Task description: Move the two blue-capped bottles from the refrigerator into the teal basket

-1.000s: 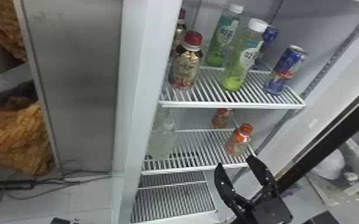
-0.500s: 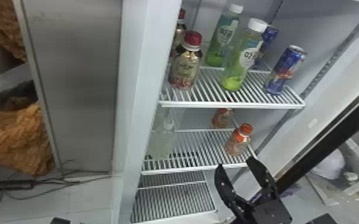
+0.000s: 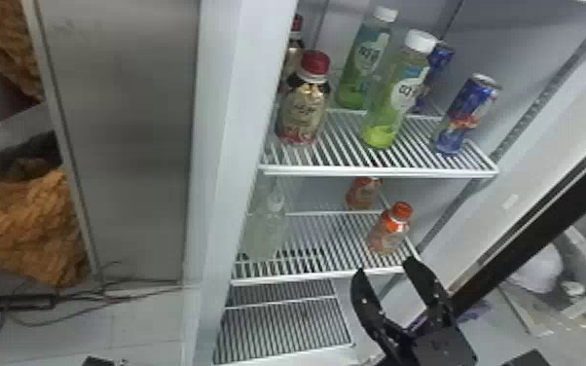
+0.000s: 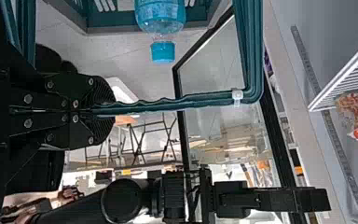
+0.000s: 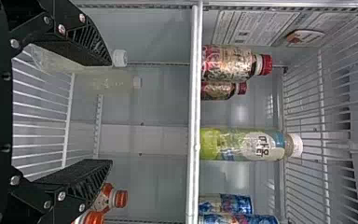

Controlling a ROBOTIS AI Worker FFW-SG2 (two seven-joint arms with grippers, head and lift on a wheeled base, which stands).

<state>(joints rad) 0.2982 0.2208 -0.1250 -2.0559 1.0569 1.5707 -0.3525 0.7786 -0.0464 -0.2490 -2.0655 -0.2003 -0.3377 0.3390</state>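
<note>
Staying put, fingers apart, the right hand waits; the left hand clamps the teal basket, a blue-capped bottle seemingly inside; loading looks underway

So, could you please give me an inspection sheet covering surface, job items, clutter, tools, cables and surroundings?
Surface: white wire shelves inside the refrigerator.
Job items: one blue-capped bottle at the teal basket; a second, nothing seen.
Clutter: green bottles, red-capped bottles and blue cans above; orange-capped bottles and clear bottles below.
Left tool: shut on the basket's handle.
Right tool: open, before the lower shelves.
Cables: thin, dark, across the floor.
Surroundings: shaggy brown material left of the refrigerator.
</note>
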